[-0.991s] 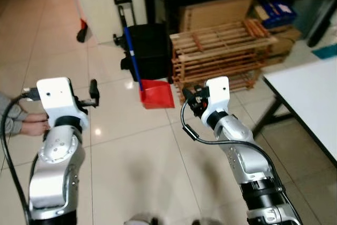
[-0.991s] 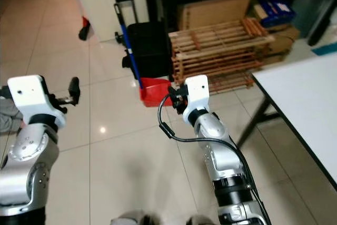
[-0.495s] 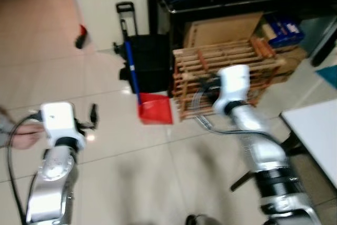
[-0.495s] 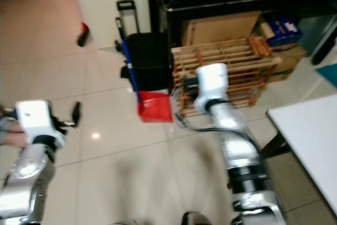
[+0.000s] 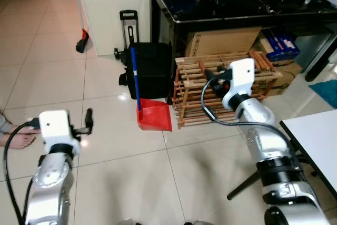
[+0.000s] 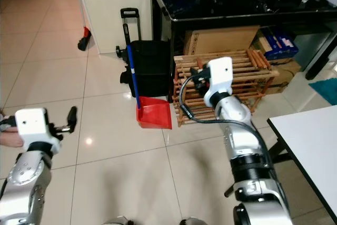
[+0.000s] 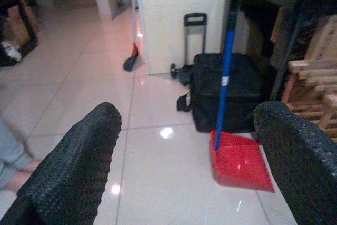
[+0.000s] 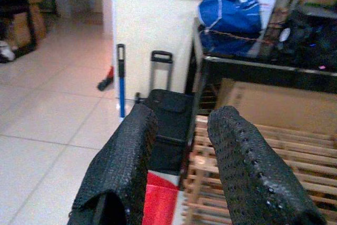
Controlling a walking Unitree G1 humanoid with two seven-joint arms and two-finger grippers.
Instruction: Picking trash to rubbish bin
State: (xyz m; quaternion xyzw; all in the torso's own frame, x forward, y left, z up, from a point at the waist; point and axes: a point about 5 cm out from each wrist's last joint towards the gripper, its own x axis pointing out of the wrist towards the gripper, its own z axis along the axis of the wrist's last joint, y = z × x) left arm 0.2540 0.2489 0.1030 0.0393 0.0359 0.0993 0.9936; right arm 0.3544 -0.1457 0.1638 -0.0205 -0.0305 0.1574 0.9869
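Both end effectors are empty: left end effector spread wide, right end effector slightly parted. No trash visible; the raised right arm risks bumping the wooden rack at frame centre.

Glossy tiled floor below both grippers mirrors lights; red dustpan ahead looks smooth plastic, its blue handle shiny; black bag matt cloth; slatted rack bare wood; gripper fingers rough pebbled rubber

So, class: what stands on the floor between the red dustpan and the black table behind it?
A black trolley bag stands there, behind the red dustpan and beside the black table, clearest in the head views.
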